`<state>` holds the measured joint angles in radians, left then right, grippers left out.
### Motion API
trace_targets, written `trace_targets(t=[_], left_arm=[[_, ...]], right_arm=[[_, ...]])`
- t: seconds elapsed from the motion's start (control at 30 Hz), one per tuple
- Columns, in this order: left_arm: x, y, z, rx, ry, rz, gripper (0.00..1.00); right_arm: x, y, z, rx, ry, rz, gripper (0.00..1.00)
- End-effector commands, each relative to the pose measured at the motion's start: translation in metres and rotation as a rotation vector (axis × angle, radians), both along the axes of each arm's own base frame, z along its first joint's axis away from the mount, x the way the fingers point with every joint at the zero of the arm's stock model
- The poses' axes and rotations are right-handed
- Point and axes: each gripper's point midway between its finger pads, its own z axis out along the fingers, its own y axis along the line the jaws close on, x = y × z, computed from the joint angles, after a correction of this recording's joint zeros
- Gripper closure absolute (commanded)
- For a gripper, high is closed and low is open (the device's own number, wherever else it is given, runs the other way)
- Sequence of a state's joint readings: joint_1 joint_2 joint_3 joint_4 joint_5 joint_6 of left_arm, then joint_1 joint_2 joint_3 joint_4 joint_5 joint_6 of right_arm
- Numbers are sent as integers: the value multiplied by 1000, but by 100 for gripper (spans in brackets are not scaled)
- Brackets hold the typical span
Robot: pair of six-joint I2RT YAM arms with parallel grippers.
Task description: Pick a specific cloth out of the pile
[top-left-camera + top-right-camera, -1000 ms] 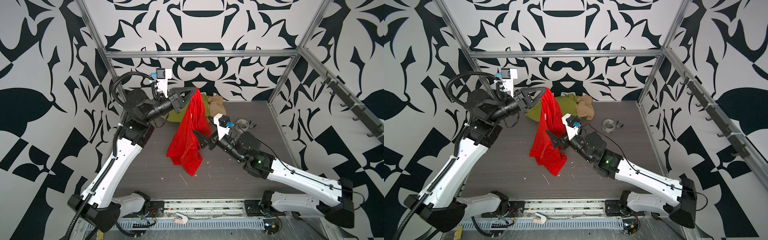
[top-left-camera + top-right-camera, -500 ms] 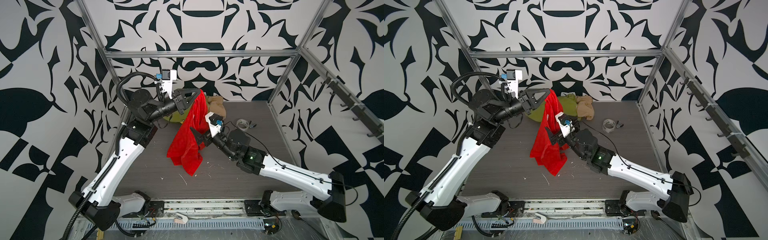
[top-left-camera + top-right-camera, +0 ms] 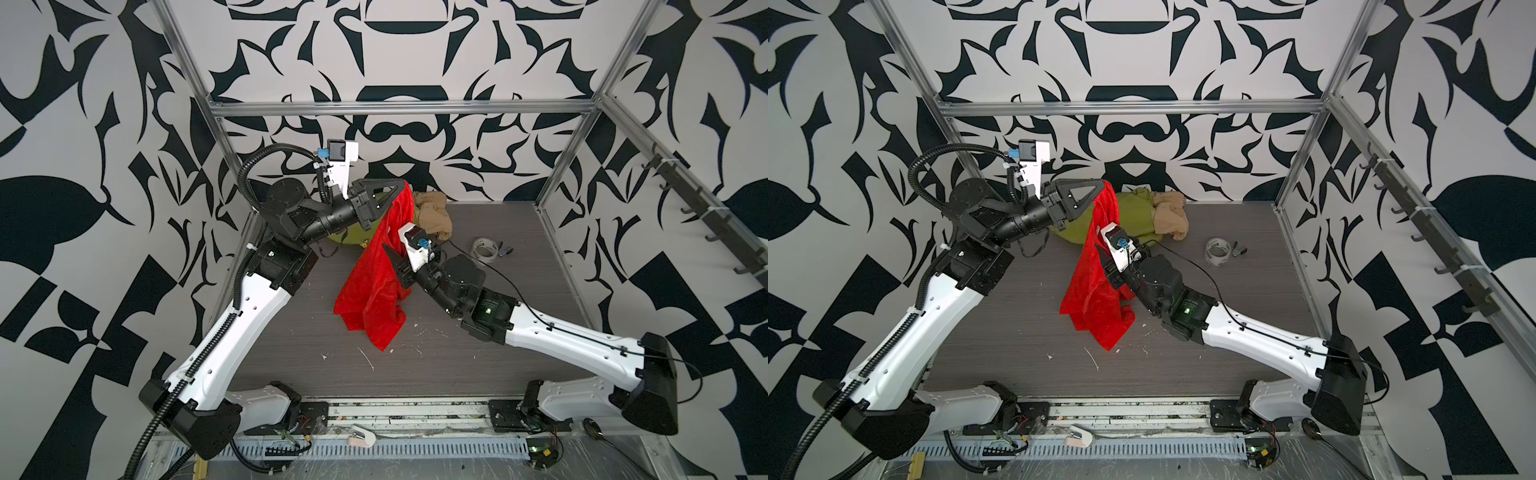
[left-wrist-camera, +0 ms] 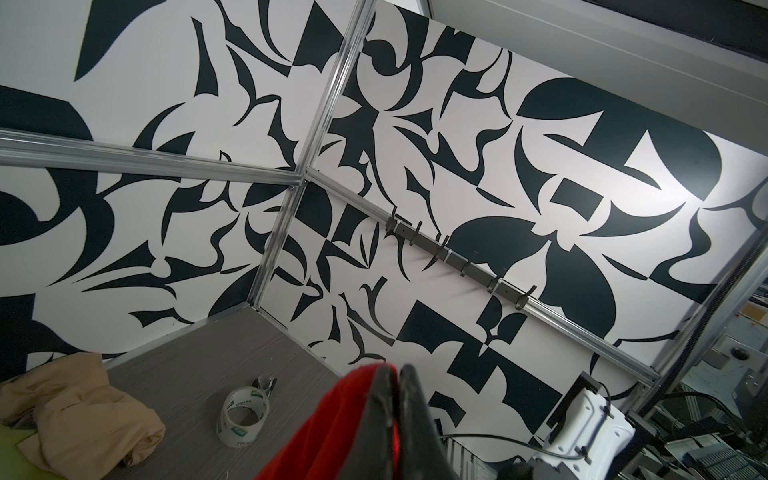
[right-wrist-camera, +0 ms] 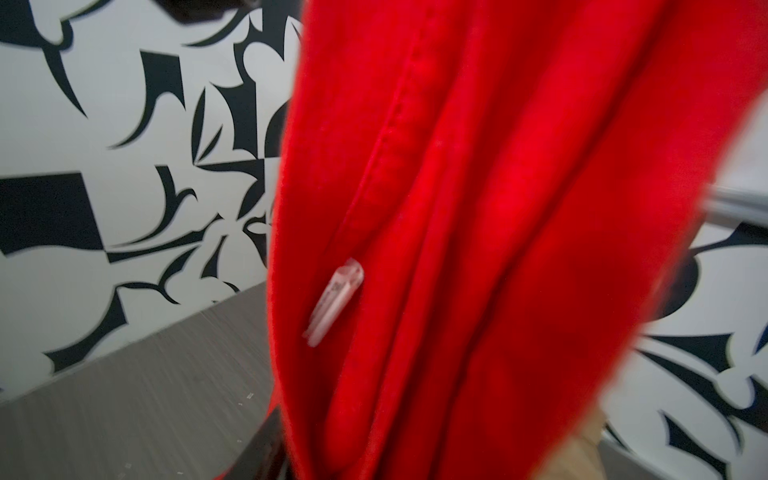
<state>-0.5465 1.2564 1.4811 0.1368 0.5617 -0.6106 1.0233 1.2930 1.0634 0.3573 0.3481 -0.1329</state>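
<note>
**Top views.** The left gripper, raised at 12 o'clock over the table, is clamped on the upper edge of the red cloth. The cloth hangs clear of the pile as a long drape toward the table's centre. Whether its lowest fold touches the surface cannot be told.

The right gripper reaches in from 4 o'clock and presses into the drape at mid-height. One black finger shows in front and the fabric hides the other, and the jaws are still closing, not yet shut on the cloth.

Behind the drape, at 12 o'clock, lies the green shirt, partly covered by the left arm, with the beige cloth touching it. A tape roll and a small black clip sit at 1 o'clock, well apart from the drape. White scraps dot the table at 6 o'clock.

**Right wrist view.** Red fabric fills most of the frame and bears a small pale tag.
</note>
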Motion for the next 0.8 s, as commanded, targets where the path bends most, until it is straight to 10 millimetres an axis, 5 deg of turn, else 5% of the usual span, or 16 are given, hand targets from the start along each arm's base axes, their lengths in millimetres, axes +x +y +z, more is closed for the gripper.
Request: trace_targets(t=[0.0,0.17,0.43,0.77], left_arm=[[-11,6,24,-39,-81,8,100],[-10,7,26,-40,-84,14,100],[-15,13,42,-23,-92,38,100],[-49,5,51,-27,-104,-34,100]], right_arm=[[-4,-5,39,102,-53,7,72],[-9,-6,44,117,-62,32,100],[-18,-4,71,120,-84,82,100],[-51,-3,91,161,-84,256,100]])
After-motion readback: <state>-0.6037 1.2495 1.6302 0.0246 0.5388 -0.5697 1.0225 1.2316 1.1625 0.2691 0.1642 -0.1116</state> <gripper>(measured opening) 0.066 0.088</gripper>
